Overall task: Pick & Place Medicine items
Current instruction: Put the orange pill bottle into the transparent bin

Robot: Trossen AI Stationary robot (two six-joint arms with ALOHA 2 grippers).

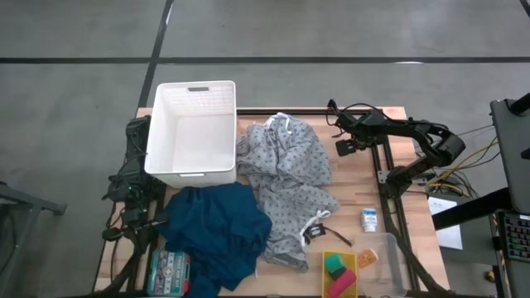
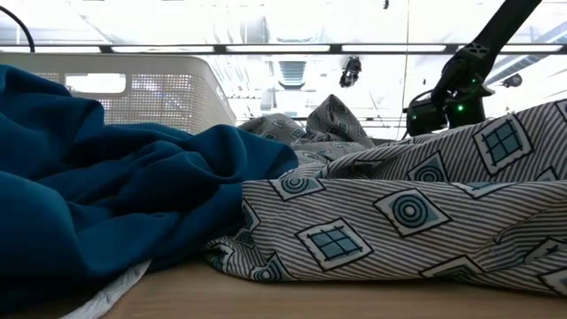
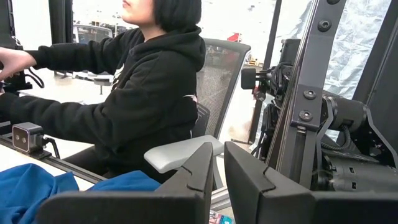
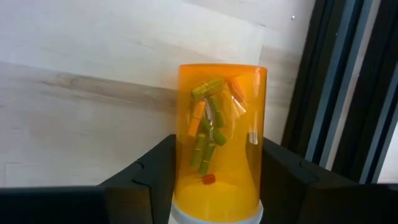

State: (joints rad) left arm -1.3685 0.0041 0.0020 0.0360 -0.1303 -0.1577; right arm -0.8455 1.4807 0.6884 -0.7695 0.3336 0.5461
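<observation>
Two dark fingers of the right claw flank an orange pill bottle with capsules inside, its sides touching them, so we read the claw as pinching the bottle over the far right of the table. We see pale wood behind the bottle and black frame rails to one side. The small white carton with blue print lies well apart, nearer on the right side, beside the grey patterned cloth. A teal cloth sits left of that, and a white basket stands at the far left. Our left claw waits at the near left edge, its fingers pressed nearly together, empty. A person in a black hoodie sits beyond it.
</observation>
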